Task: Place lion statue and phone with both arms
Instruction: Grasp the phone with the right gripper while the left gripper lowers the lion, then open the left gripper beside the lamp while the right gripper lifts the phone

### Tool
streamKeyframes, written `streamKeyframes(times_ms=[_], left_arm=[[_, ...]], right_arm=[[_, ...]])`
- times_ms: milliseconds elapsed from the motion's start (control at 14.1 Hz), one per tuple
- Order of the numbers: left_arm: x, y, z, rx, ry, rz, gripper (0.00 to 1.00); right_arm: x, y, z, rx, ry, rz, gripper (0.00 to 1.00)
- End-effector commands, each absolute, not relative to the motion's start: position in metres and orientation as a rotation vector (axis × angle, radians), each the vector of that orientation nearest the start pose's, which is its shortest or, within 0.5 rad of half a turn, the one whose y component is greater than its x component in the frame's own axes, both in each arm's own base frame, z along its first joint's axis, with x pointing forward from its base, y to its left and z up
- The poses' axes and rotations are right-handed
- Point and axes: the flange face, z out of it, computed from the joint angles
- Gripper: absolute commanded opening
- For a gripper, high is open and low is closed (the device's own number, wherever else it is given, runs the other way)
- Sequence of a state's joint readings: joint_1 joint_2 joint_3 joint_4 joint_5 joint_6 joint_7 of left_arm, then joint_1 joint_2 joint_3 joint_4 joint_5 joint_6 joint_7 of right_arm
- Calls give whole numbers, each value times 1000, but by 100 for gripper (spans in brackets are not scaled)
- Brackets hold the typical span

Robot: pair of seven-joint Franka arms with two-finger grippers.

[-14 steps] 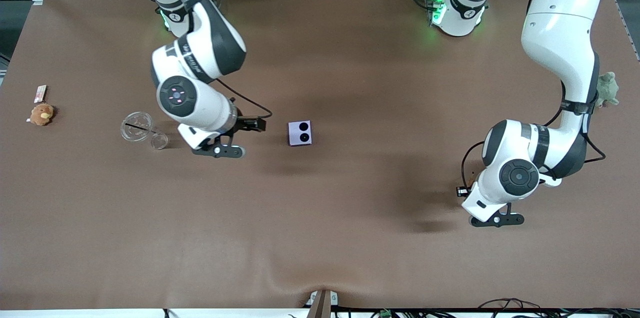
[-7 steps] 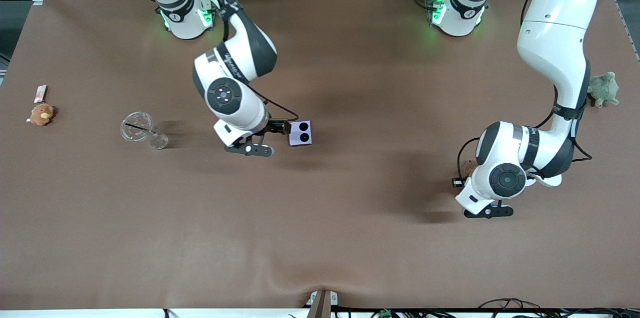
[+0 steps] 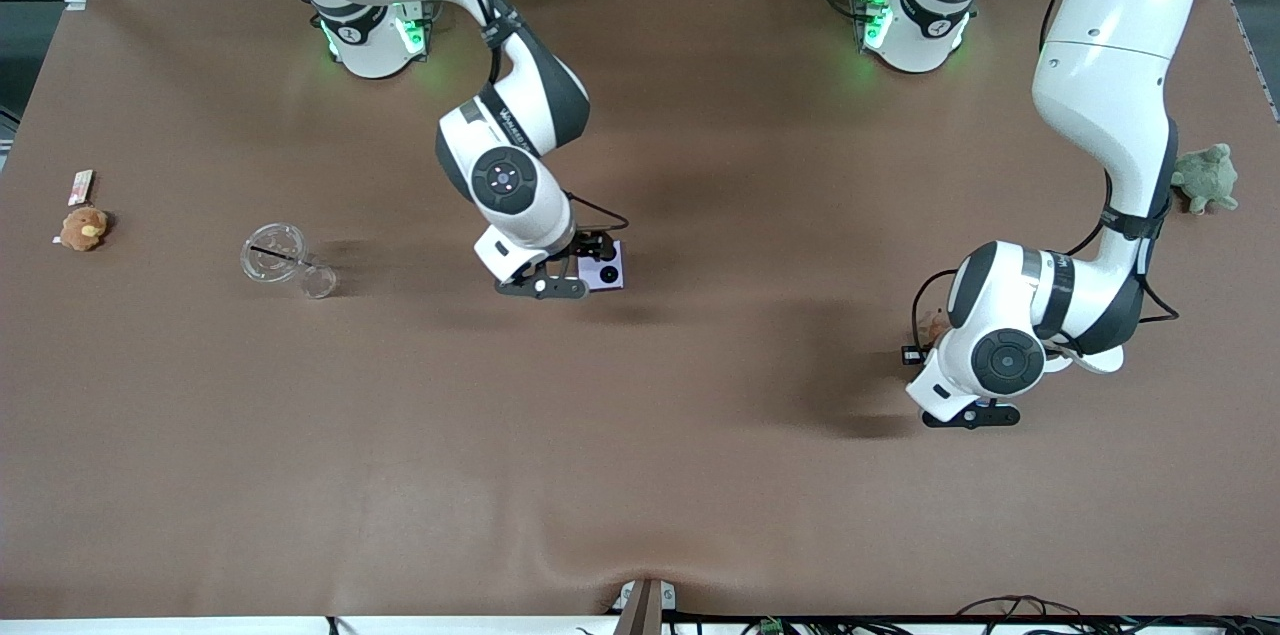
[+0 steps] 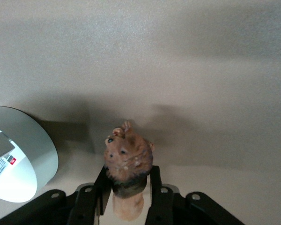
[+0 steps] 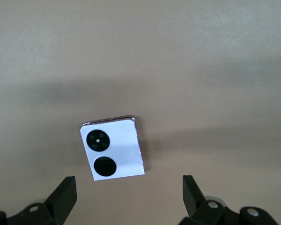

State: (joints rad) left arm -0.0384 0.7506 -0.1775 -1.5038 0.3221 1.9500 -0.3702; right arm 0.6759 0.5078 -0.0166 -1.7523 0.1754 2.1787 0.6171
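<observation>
The phone is a pale lilac square with two black circles, flat on the brown table near the middle. My right gripper hangs open just over it and partly covers it. In the right wrist view the phone lies ahead of the open right gripper, whose fingers stand wide apart. My left gripper is shut on the lion statue above the table toward the left arm's end. In the left wrist view the reddish-brown lion statue sits clamped in the left gripper, head forward.
A clear plastic cup and a small clear lid lie toward the right arm's end. An orange-brown plush and a small card are at that table edge. A green plush turtle sits at the left arm's edge.
My right gripper has swung from beside the clear cup toward the left arm's end and now sits over the phone. My left gripper has shifted slightly with the lion statue still held.
</observation>
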Motion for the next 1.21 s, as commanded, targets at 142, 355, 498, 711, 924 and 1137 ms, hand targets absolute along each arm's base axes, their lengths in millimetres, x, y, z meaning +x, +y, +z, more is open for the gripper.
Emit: streamKeyframes(times_ms=[142,355,498,711,924,1137], left_arm=[[666,-103,210,-2918,-27,376,100],[664,-109,220,-2914,-17,369,100],[663,-120,247,-2905,-4,353,100],[662,-129,309,-2912,6,275,100],[653,-143,385,-2931,20,150,100],[637,-146,448,-2953,1,94,100]], right_arm=[[494,419,239,-3060,58,102,100],[490,426,226,-3058,41,85,100],[487,432,212,-3050,29,53,100],[482,437,195,-3044,10,22,100],[482,437,192,-3071,-73,-10,100],[477,432,183,-3074,-89,-31,100]])
